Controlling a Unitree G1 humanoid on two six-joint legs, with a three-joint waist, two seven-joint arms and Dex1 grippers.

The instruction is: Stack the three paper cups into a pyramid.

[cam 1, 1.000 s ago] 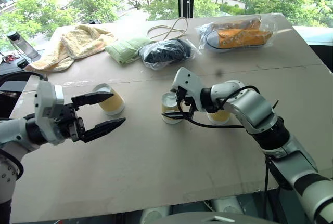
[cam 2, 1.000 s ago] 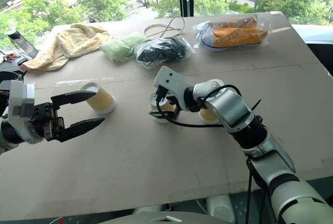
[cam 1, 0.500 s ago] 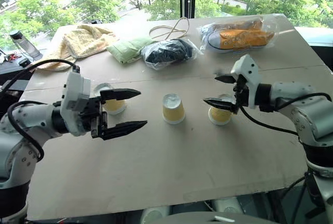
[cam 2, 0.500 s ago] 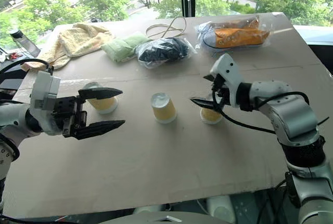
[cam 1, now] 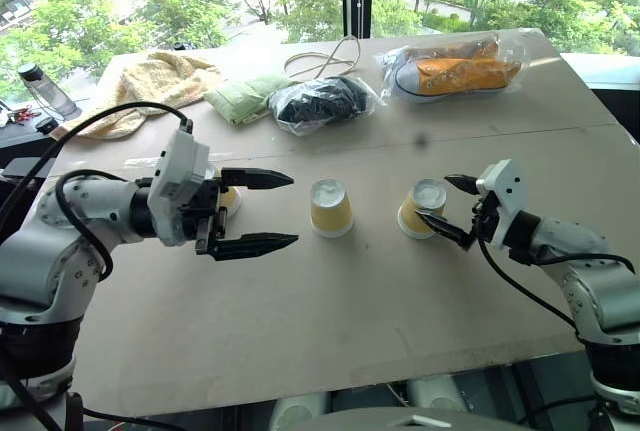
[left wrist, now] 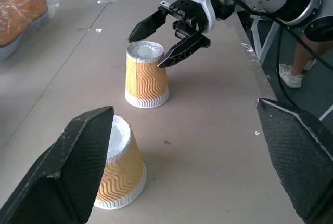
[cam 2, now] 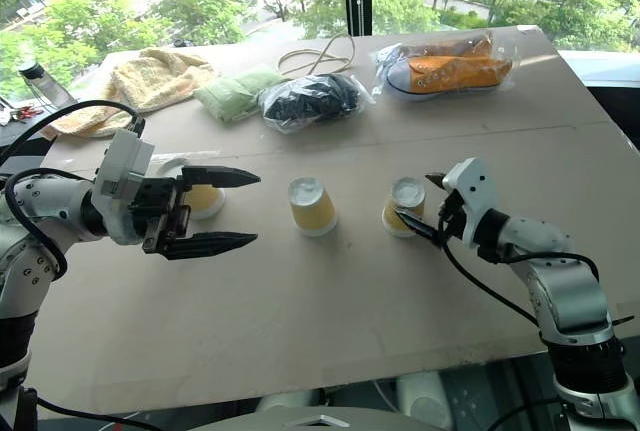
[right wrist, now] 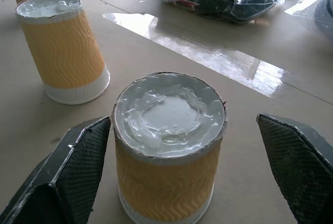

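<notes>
Three cups stand upside down in a row on the desk [cam 1: 330, 311]: the left cup [cam 2: 203, 198] partly behind the left tool [cam 1: 265, 211], the middle cup [cam 1: 330, 208] alone, the right cup [cam 1: 422, 209] just before the right tool [cam 1: 452, 208]. Both tools gape wide, holding nothing. These look light, thin and easily crushed, so I'd pinch gently across the ribbed sides, mid-height, never the rim.

Your two head views look down over the table [cam 1: 330, 321]; your wrist views sit low and close, sharing the two nearer cups [left wrist: 147, 76].
</notes>
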